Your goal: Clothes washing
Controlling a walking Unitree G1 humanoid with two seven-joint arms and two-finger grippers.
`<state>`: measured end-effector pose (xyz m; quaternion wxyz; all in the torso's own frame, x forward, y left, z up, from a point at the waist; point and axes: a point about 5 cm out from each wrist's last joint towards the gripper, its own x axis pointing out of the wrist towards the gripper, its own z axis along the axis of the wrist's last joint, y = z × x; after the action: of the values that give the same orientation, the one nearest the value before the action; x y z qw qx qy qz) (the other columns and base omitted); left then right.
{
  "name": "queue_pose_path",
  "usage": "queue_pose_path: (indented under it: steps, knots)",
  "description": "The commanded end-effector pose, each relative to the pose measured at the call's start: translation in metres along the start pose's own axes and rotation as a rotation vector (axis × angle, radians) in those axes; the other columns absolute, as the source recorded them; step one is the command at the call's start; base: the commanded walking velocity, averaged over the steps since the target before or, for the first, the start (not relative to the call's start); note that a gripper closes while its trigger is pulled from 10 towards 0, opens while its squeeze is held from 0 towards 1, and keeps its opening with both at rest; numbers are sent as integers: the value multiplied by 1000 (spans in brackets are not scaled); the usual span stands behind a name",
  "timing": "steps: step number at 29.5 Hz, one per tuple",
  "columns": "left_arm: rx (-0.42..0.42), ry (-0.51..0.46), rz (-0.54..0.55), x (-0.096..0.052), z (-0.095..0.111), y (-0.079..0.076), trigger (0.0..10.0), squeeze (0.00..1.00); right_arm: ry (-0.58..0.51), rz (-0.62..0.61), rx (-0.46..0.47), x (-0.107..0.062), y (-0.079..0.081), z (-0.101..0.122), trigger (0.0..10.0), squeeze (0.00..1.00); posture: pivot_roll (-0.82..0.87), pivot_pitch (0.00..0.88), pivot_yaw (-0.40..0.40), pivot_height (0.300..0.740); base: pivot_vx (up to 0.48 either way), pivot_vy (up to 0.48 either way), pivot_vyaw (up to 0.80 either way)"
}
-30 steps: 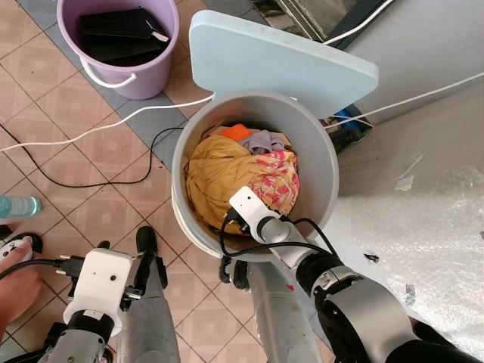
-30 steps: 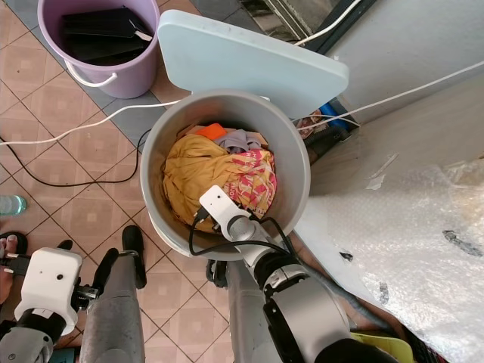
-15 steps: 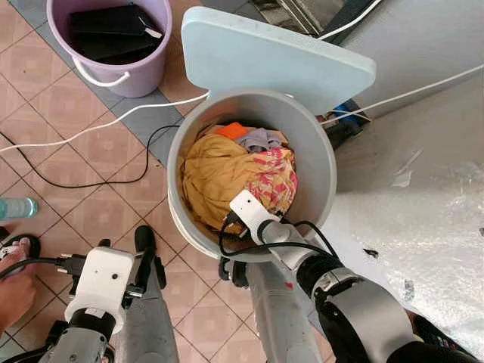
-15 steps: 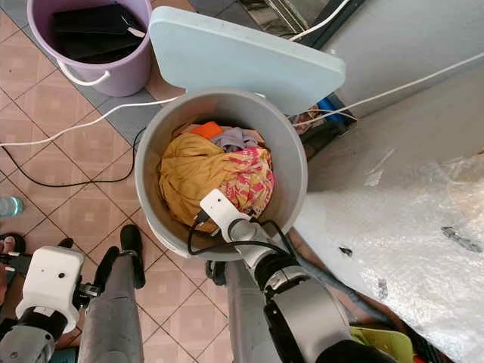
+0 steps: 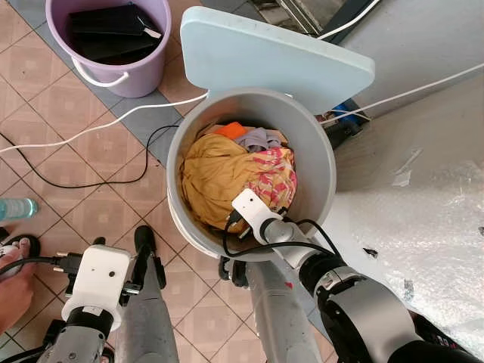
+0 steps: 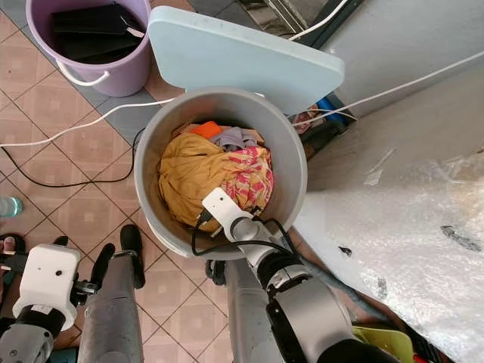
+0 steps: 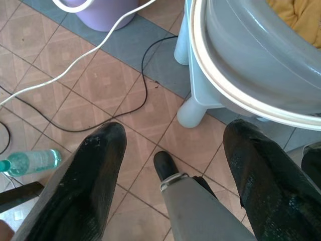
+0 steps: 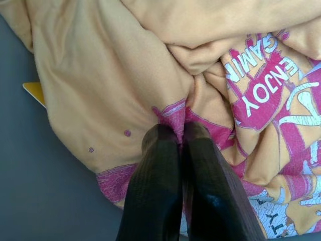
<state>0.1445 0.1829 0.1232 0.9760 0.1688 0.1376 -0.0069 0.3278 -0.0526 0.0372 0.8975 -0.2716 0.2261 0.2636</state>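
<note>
A round grey plastic washing tub (image 5: 321, 170) with smooth walls and a pale cream rim stands on a small light-blue plastic chair on the terracotta tiled floor (image 5: 45, 113). The chair's flat pale-blue backrest (image 5: 276, 57), a rounded rectangle, is at the far side. Inside lies a soft heap of clothes: a crumpled mustard-yellow garment, its pink-printed part on the right, and scraps of orange and grey fabric at the back.

The right gripper (image 8: 180, 138) reaches down into the tub — its two ribbed black fingers are pressed together on a small fold of the printed garment, pinching the cloth at a pink patch. The white wrist block and looping black cable sit just over the tub's near rim.

The left gripper (image 7: 173, 145) hangs low outside the tub, near its left side, fingers spread wide apart with nothing between them — beneath it show floor tiles and the robot's grey leg and black foot.

Nearby stand a lilac plastic bucket (image 5: 125, 76) holding black flat items, a white cable (image 5: 91, 128) and a thin black cable trailing over the tiles, and a clear green-tinted bottle (image 7: 30, 161) lying on the floor. To the right lies crinkled clear plastic sheeting (image 5: 423, 219). A person's hand (image 5: 11, 287) shows at the left edge.
</note>
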Motion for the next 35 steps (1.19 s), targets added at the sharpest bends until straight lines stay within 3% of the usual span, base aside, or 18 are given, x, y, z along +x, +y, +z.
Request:
queue_pose_path:
  steps: [1, 4, 6, 8, 9, 12, 14, 16, 21, 23, 25, 26, 29, 31, 35]
  knots:
    - [-6, 52, 3, -2, -11, -3, 10000, 0, 53, -12, 44, -3, 2, -20, 0, 0, 314, 656, -309, 740, 0, 0, 0]
    - [-8, 11, 39, 12, -7, 1, 10000, 0, -35, -54, 96, -1, -9, -1, 0, 0, 295, 602, -310, 740, 0, 0, 0]
    - [-14, -68, 99, 33, 6, 9, 10000, 0, -184, -81, 176, -2, -27, 31, 0, 0, 276, 563, -309, 740, 0, 0, 0]
    - [-8, -109, 117, 45, 13, 11, 10000, 0, -270, -87, 184, -4, -37, 49, 0, 0, 255, 527, -309, 740, 0, 0, 0]
    - [-9, -149, 133, 56, 21, 13, 10000, 0, -371, -87, 213, -9, -50, 67, 0, 0, 236, 497, -299, 740, 0, 0, 0]
    - [-12, -196, 147, 79, 30, 13, 10000, 0, -479, -111, 216, -17, -70, 87, 0, 0, 206, 400, -280, 740, 0, 0, 0]
    - [-14, -211, 153, 89, 33, 13, 10000, 0, -514, -123, 224, -20, -78, 93, 0, 0, 202, 384, -276, 740, 0, 0, 0]
    - [-13, -248, 156, 106, 43, 11, 10000, 0, -589, -164, 221, -29, -96, 104, 0, 0, 171, 307, -237, 740, 0, 0, 0]
    - [-6, -306, 144, 129, 56, 5, 10000, 0, -759, -286, 233, -54, -133, 120, 0, 0, 127, 194, -182, 740, 0, 0, 0]
    - [-9, -335, 141, 138, 62, 3, 10000, 0, -887, -382, 188, -77, -151, 131, 0, 0, 85, 130, -133, 740, 0, 0, 0]
    - [-8, -340, 143, 142, 63, 3, 10000, 0, -915, -405, 177, -82, -155, 133, 0, 0, 79, 120, -126, 740, 0, 0, 0]
    - [-13, -354, 141, 148, 66, 2, 10000, 0, -984, -466, 156, -99, -163, 136, 0, 0, 57, 87, -103, 740, 0, 0, 0]
    - [-12, -355, 152, 155, 66, 3, 10000, 0, -1014, -501, 139, -107, -166, 137, 0, 0, 30, 39, -76, 740, 0, 0, 0]
    - [-14, -369, 166, 162, 68, -2, 10000, 0, -1064, -587, 100, -132, -171, 128, 0, 0, -3, 0, -35, 740, 0, 0, 0]
    - [-39, -401, 161, 167, 71, -6, 10000, 0, -1053, -643, 85, -149, -168, 107, 0, 0, -36, 0, 9, 740, 0, 0, 0]
